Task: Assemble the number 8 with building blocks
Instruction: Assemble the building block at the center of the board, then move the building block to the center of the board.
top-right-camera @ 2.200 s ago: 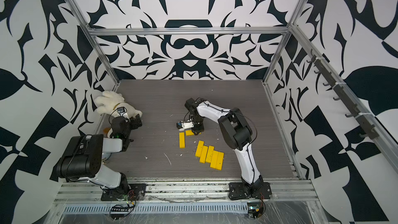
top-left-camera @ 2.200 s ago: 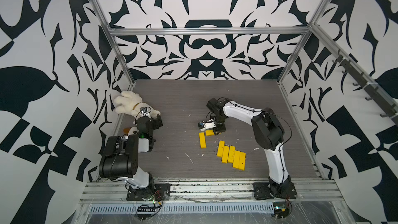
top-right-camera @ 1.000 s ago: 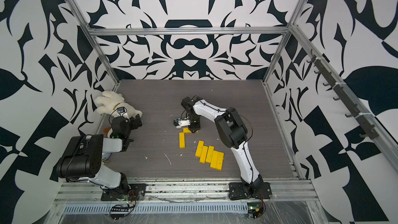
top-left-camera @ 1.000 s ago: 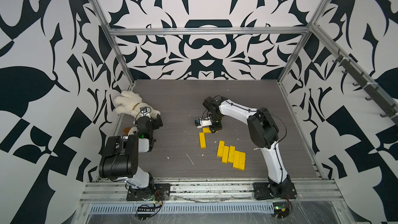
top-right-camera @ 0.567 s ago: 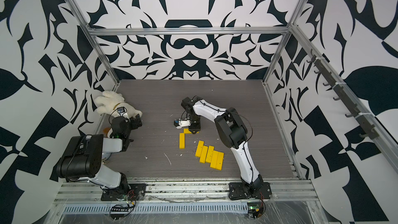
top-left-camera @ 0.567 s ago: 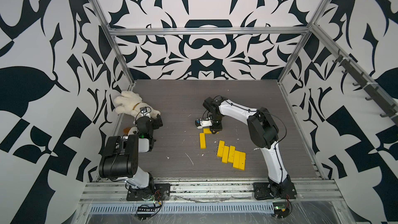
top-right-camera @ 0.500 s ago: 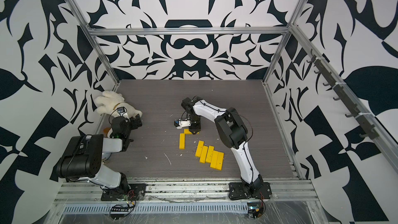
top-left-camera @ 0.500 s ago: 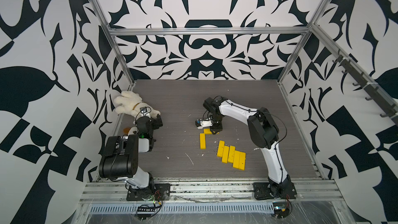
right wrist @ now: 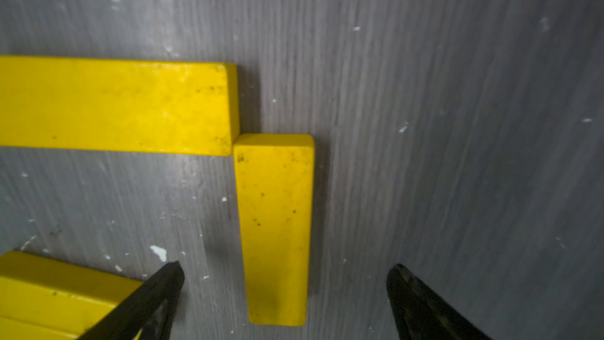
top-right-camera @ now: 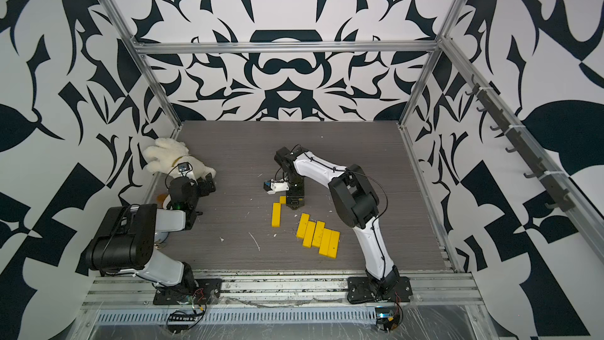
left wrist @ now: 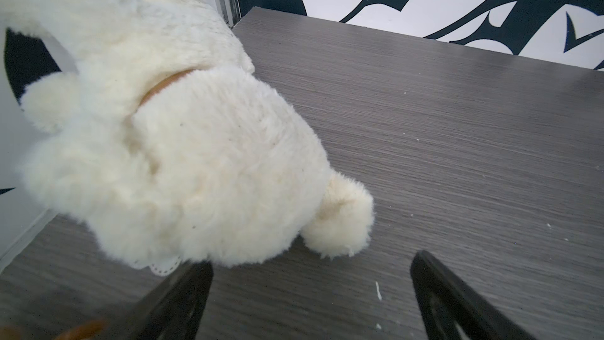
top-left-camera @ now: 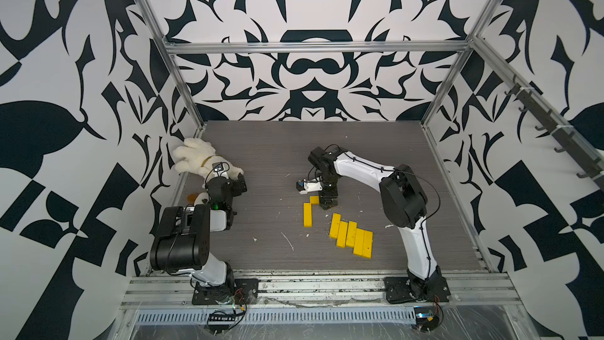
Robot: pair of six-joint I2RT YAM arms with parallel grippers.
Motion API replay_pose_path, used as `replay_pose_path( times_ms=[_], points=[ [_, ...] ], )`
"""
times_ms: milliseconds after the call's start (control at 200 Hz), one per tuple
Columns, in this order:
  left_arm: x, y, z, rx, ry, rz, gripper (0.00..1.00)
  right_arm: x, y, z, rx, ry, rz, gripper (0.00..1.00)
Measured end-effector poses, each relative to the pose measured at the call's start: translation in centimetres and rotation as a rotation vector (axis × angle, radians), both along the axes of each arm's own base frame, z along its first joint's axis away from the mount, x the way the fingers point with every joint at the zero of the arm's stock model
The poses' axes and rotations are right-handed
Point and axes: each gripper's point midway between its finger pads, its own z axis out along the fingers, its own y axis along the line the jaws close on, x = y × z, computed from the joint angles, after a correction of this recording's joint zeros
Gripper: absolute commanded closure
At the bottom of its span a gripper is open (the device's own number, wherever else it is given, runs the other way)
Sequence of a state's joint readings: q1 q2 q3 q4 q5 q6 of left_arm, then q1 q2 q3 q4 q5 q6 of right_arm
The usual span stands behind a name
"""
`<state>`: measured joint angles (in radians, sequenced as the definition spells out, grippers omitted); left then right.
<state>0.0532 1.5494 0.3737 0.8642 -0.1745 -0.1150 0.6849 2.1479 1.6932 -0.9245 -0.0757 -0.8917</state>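
Note:
Two yellow building blocks lie at mid-table in an L: a long one [top-left-camera: 307, 214] [top-right-camera: 276, 214] [right wrist: 114, 106] and a second [top-left-camera: 314, 200] [top-right-camera: 283, 199] [right wrist: 274, 224] touching its far end at a corner. My right gripper [top-left-camera: 327, 204] [top-right-camera: 293, 203] [right wrist: 286, 268] hangs over that second block, open, its fingers apart from the block's sides. Several more blocks [top-left-camera: 351, 235] [top-right-camera: 318, 235] [right wrist: 58, 292] lie side by side nearer the front. No number 8 shape is in view. My left gripper [top-left-camera: 240, 184] [left wrist: 312, 261] stands open and empty at the left, beside the plush toy.
A white plush toy [top-left-camera: 202, 160] [top-right-camera: 171, 156] [left wrist: 163, 158] lies at the left wall, just ahead of my left gripper's fingers. White crumbs dot the grey wood-grain table [top-left-camera: 376, 158]. Patterned walls and metal posts close in the sides and back.
My right gripper has opened and let go of the block, which now lies flat against the end of the other one. The left arm has not moved.

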Motion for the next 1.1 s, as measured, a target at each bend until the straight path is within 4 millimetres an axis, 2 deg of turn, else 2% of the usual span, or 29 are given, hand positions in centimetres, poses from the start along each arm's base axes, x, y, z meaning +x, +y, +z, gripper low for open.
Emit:
replay_pose_path(
  times_ms=[70, 140, 200, 260, 350, 405, 445, 480, 515, 570, 620, 645, 685, 740, 785, 850, 1015, 1105],
  points=[
    [0.0, 0.0, 0.0, 0.0, 0.0, 0.0, 0.01, 0.7, -0.1, 0.9, 0.012, -0.057, -0.021, 0.01],
    [0.0, 0.0, 0.0, 0.0, 0.0, 0.0, 0.01, 1.7, -0.3, 3.2, 0.044, -0.136, -0.061, 0.01],
    [0.0, 0.0, 0.0, 0.0, 0.0, 0.0, 0.01, 2.5, -0.1, 6.6, 0.106, -0.22, -0.107, 0.01],
    [0.0, 0.0, 0.0, 0.0, 0.0, 0.0, 0.01, 3.3, 0.0, 11.0, 0.203, -0.327, -0.194, 0.01],
    [0.0, 0.0, 0.0, 0.0, 0.0, 0.0, 0.01, 3.1, -0.6, 17.3, 0.367, -0.414, -0.382, 0.0],
    [0.0, 0.0, 0.0, 0.0, 0.0, 0.0, 0.01, 2.5, -0.9, 19.7, 0.452, -0.401, -0.491, 0.02],
    [0.0, 0.0, 0.0, 0.0, 0.0, 0.0, 0.01, 2.0, -0.7, 20.4, 0.504, -0.358, -0.557, 0.01],
    [0.0, 0.0, 0.0, 0.0, 0.0, 0.0, 0.01, 1.3, -0.2, 20.1, 0.546, -0.294, -0.617, 0.05],
    [0.0, 0.0, 0.0, 0.0, 0.0, 0.0, 0.01, 0.4, 0.3, 18.9, 0.569, -0.22, -0.667, 0.06],
    [0.0, 0.0, 0.0, 0.0, 0.0, 0.0, 0.01, -1.8, 1.1, 15.3, 0.558, -0.098, -0.741, 0.11],
    [0.0, 0.0, 0.0, 0.0, 0.0, 0.0, 0.01, -5.5, 1.6, 10.6, 0.485, 0.022, -0.789, 0.19],
    [0.0, 0.0, 0.0, 0.0, 0.0, 0.0, 0.01, -7.4, 1.7, 8.7, 0.444, 0.066, -0.807, 0.3],
    [0.0, 0.0, 0.0, 0.0, 0.0, 0.0, 0.01, -11.4, 1.6, 5.3, 0.353, 0.149, -0.812, 0.48],
    [0.0, 0.0, 0.0, 0.0, 0.0, 0.0, 0.01, -15.7, 1.1, 2.6, 0.261, 0.234, -0.819, 0.59],
    [0.0, 0.0, 0.0, 0.0, 0.0, 0.0, 0.01, -18.2, 0.5, 1.4, 0.209, 0.275, -0.834, 0.61],
    [0.0, 0.0, 0.0, 0.0, 0.0, 0.0, 0.01, -19.2, -0.6, 1.2, 0.193, 0.289, -0.875, 0.6],
    [0.0, 0.0, 0.0, 0.0, 0.0, 0.0, 0.01, -18.0, -1.2, 3.3, 0.258, 0.257, -0.935, 0.6],
    [0.0, 0.0, 0.0, 0.0, 0.0, 0.0, 0.01, -17.9, -1.2, 2.5, 0.228, 0.255, -0.939, 0.6]
  ],
)
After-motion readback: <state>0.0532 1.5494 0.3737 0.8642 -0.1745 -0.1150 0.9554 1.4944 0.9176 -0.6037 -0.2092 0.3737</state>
